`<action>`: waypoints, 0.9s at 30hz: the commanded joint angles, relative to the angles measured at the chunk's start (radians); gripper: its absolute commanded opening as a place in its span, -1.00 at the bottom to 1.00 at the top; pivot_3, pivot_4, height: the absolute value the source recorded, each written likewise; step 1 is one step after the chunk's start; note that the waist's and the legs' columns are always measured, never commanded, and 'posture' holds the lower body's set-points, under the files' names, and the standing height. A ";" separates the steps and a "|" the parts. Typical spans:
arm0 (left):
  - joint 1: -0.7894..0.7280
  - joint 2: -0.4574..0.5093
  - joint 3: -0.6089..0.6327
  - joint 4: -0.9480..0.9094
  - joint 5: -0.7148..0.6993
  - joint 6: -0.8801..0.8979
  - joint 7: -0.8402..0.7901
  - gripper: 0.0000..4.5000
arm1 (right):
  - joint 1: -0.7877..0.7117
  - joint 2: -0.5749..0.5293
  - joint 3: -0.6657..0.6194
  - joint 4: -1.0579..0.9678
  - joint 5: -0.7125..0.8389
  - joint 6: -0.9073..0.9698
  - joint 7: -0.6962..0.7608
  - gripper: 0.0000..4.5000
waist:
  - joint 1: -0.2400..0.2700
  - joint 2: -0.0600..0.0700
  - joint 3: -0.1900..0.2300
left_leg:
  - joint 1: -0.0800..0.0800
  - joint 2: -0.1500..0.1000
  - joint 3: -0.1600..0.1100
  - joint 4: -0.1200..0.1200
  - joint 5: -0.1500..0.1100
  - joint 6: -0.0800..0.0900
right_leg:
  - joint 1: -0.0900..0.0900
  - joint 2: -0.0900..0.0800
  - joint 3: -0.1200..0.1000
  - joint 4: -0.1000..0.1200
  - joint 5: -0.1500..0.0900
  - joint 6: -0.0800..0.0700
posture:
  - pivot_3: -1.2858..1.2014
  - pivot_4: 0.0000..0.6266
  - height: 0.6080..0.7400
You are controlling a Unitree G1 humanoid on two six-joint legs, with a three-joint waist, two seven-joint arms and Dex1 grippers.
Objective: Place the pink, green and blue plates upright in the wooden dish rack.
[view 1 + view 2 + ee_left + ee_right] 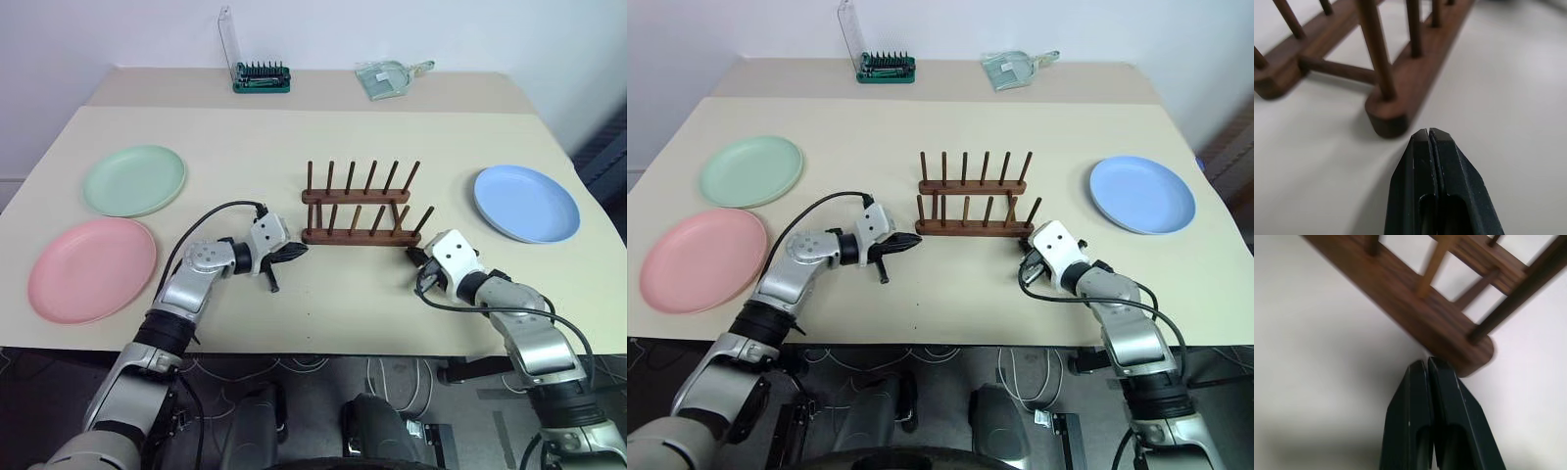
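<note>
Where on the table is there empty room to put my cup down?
Bare patches: between the green plate and the wooden dish rack, and between the rack and the blue plate. The strip behind the rack, before the bit case, is bare too. It is crowded at the rack's near corners, where the left tool and right tool sit.
</note>
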 commanded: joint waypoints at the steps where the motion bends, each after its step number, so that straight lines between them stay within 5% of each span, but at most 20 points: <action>1: 0.057 0.053 0.077 -0.154 -0.106 0.062 -0.060 -1.00 | 0.035 -0.037 -0.087 -0.123 0.089 0.043 0.059 -0.97 | 0.000 0.000 0.000 | 0.000 0.000 0.000 0.000 0.000 0.000 | 0.000 0.000 0.000 0.000 0.000 0.000 | 0.03 -0.52 0.88; 2: 0.077 0.073 0.115 -0.201 -0.159 0.108 -0.075 -1.00 | 0.051 -0.049 -0.107 -0.159 0.128 0.071 0.084 -0.97 | 0.001 0.000 0.001 | 0.000 0.000 0.000 0.000 0.000 0.000 | 0.000 0.000 0.000 0.000 0.000 0.000 | 0.03 -0.52 0.88; 5: 0.112 0.123 0.225 -0.297 -0.285 0.240 -0.074 -0.61 | 0.084 -0.084 -0.138 -0.247 0.220 0.150 0.153 -0.41 | 0.002 0.000 0.001 | 0.000 0.000 -0.001 0.000 -0.001 0.001 | 0.001 -0.001 0.000 0.000 0.000 0.000 | 0.03 -0.52 0.88; 12: 0.227 0.215 0.481 -0.448 -0.429 0.423 0.055 0.95 | 0.036 -0.112 -0.051 -0.347 0.270 0.210 0.222 1.00 | -0.004 0.000 0.001 | 0.000 0.000 -0.002 -0.001 -0.003 0.004 | 0.001 -0.001 0.000 0.000 0.000 0.000 | 0.03 -0.52 0.88; 27: 0.321 0.281 0.921 -0.242 -0.304 0.595 0.656 0.99 | -0.142 -0.065 0.103 -0.200 0.233 0.129 0.300 1.00 | 0.000 -0.003 0.001 | 0.000 0.000 -0.002 -0.001 -0.003 0.005 | 0.000 -0.002 0.000 -0.001 0.000 0.000 | 0.03 -0.52 0.88</action>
